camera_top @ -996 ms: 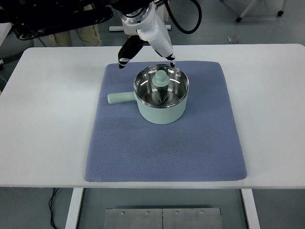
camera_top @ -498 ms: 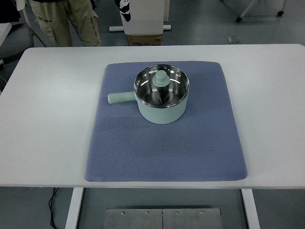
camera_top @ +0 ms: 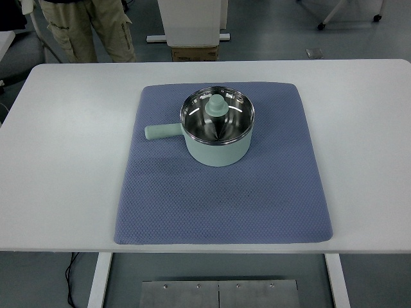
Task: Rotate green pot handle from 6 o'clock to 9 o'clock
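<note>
Green pot (camera_top: 217,144): sitting on the blue mat, a bit toward the far half and roughly centred left to right. Pale mint outside, shiny steel inside.
Handle (camera_top: 162,131): sticks straight out to the picture's left, so basically the 9 o'clock spot. It lies over the mat, tip just inside the mat's left edge.
Lid (camera_top: 217,112): glass with a metal rim, seated on the pot, with a mint knob (camera_top: 216,105) in the middle.
Mat (camera_top: 221,202): blue textured cloth, flat on the white table (camera_top: 61,160), with bare table showing on all sides.
Robot hands: neither one shows up anywhere in the shot, so can't say whether the fingers are apart or together.
Background: a person's legs in khaki trousers (camera_top: 90,29) stand past the far-left edge of the table, and a white cabinet (camera_top: 192,20) stands behind it.
</note>
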### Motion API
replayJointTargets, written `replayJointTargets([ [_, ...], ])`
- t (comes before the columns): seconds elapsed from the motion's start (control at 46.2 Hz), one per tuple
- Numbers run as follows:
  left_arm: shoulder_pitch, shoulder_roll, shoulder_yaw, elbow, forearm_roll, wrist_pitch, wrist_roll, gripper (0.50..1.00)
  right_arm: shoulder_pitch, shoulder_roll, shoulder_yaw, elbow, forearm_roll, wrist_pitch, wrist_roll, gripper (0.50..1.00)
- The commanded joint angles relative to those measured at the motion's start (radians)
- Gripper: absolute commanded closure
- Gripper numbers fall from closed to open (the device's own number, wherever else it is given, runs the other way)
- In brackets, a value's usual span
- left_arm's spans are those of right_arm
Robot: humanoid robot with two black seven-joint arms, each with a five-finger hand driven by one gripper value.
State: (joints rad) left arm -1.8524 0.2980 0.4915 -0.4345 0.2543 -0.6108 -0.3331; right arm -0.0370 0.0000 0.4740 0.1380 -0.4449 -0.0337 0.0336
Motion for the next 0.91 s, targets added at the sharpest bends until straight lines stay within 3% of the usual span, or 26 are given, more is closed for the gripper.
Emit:
replayJointTargets([
  [0.0,0.041,0.018,-0.001,0.031,-0.196,0.0,0.008,0.5,0.0,0.0,0.0,0.0,0.0,0.0,0.0,0.5],
  [0.087,0.073,0.035,-0.001,0.036,-0.288,0.002,0.055,0.5,0.0,0.0,0.0,0.0,0.0,0.0,0.0,0.5],
  [0.216,0.107,0.03,0.001,0.036,-0.44,0.104,0.104,0.5,0.0,0.0,0.0,-0.001,0.0,0.0,0.0,0.5],
  [0.411,0.15,0.017,0.001,0.033,-0.631,0.183,0.138,0.5,0.0,0.0,0.0,0.0,0.0,0.0,-0.001,0.5],
  [0.887,0.274,-0.083,-0.002,0.045,-0.938,0.345,0.14,0.5,0.0,0.0,0.0,0.0,0.0,0.0,-0.001,0.5],
])
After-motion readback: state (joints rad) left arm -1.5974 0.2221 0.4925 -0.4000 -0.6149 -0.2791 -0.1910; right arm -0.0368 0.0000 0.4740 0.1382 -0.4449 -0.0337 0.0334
